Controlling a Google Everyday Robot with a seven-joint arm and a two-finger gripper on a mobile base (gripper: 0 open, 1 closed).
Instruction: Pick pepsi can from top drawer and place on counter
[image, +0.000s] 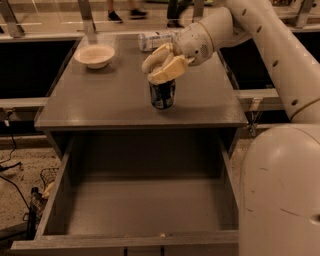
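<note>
The pepsi can (162, 94), dark with faint white markings, stands upright on the grey counter (100, 100) near its front edge, right of the middle. My gripper (163, 69) reaches in from the upper right and sits over the can's top, its pale fingers (169, 70) closed around the rim and hiding the lid. The top drawer (150, 205) is pulled fully out below the counter, and its grey floor shows nothing in it.
A white bowl (95, 54) sits at the counter's back left. A clear plastic bottle with a white label (155, 40) lies at the back, behind my gripper. My arm and white body (280, 190) fill the right side. Black recesses flank the cabinet.
</note>
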